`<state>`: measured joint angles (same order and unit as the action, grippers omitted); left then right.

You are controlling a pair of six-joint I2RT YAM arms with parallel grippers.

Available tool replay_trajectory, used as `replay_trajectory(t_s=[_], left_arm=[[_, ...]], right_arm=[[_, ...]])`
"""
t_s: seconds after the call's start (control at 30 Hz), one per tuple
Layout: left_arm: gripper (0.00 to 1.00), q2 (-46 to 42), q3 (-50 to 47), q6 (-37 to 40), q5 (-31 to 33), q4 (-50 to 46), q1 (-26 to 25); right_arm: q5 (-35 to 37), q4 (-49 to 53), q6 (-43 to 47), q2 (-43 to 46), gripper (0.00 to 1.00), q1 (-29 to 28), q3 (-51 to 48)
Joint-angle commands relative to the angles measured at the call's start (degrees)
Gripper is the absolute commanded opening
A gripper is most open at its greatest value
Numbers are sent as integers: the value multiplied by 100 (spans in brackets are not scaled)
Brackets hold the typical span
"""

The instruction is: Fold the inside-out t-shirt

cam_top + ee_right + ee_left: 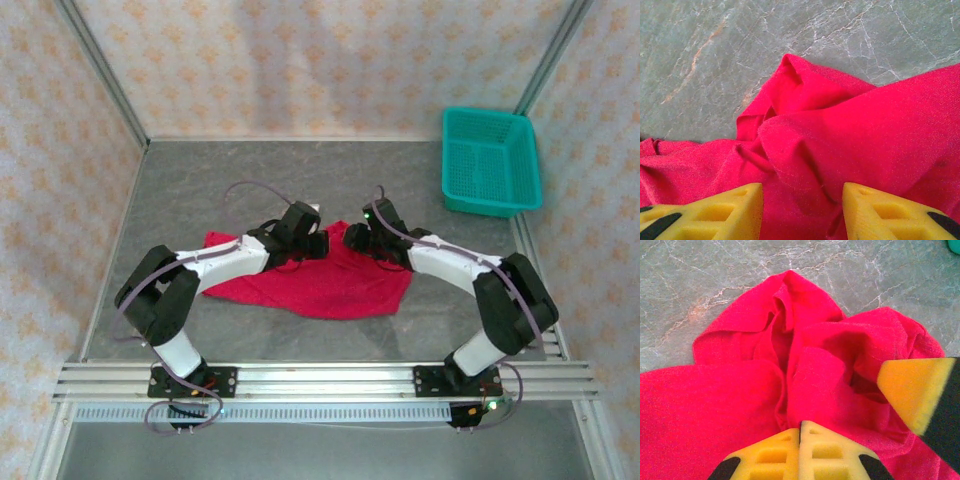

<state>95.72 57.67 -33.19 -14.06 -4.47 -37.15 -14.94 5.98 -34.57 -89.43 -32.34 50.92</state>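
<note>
The grey marbled table top (300, 180) is enclosed by patterned walls (300, 60). Bare surface is left beyond the left gripper (322, 243) and the right gripper (350, 238), and to either side of them. The bright red soft cloth t-shirt (320, 285) is spread crumpled beneath and behind both, with its far edge bunched just ahead of the fingertips. A teal plastic mesh basket (490, 160) stands well apart, beyond and to the right of the right gripper. The right gripper's jaws are spread over the cloth. The left gripper's jaws are pressed together at a gathered fold; whether cloth is pinched cannot be told.

No legible txt, labels, brands, nos. or signs anywhere.
</note>
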Motion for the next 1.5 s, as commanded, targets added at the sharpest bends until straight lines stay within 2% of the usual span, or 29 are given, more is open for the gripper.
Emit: replay_trajectory(t_s=[0.0, 0.03, 0.1, 0.13, 0.27, 0.37, 0.43, 0.53, 0.63, 0.77, 0.93, 0.97, 1.07, 1.13, 1.2, 1.3, 1.33, 1.47], left_arm=[[0, -199, -8, -12, 210, -57, -46], [0, -199, -8, -12, 211, -58, -42], [0, -181, -14, -14, 218, -58, -34], [0, -177, -12, -4, 235, -70, -40], [0, -128, 32, 133, 395, -205, -12], [0, -90, 149, 225, 435, -312, 68], [0, -92, 262, 337, 489, -356, 92], [0, -98, 421, 415, 460, -361, 94], [0, -152, 458, 350, 338, -235, 98], [0, -271, 439, 318, 225, -122, 79], [0, -388, 429, 379, 180, -203, 66], [0, -403, 417, 383, 197, -225, 63], [0, -475, 394, 395, 377, -397, 72], [12, -556, 445, 392, 677, -715, 84], [30, -711, 556, 432, 1061, -1207, 119], [51, -1082, 673, 369, 1823, -2099, 242], [55, -1214, 701, 341, 2009, -2401, 339], [56, -1761, 569, 295, 2393, -3294, 870]], right_arm=[[181, -93, 74, -210, 42, -45, 202], [168, -87, 66, -253, 33, -45, 252], [162, 71, 64, -270, 8, -45, 387], [197, 232, 79, -213, 0, -45, 486], [222, 1346, 169, 389, 0, 65, 1044], [-196, 2202, 150, 1066, 0, 457, 1597], [-759, 2648, -24, 1448, 0, 945, 1905], [-1845, 2519, -510, 1777, 0, 1670, 1894], [-2362, 2237, -820, 1837, 0, 1970, 1718], [-2523, 1834, -993, 1560, 0, 2025, 1377], [-2161, 2018, -478, 1221, 0, 1836, 1219], [-2013, 2086, -358, 1177, 4, 1689, 1195], [-1570, 2164, -67, 1053, 34, 1103, 1048], [-1368, 2022, -7, 986, 49, 723, 841], [-1017, 2059, 99, 964, 59, 415, 690], [-532, 2136, 259, 886, 66, 98, 508], [-384, 2140, 308, 847, 67, 4, 477], [36, 2144, 489, 558, 67, -317, 564]])
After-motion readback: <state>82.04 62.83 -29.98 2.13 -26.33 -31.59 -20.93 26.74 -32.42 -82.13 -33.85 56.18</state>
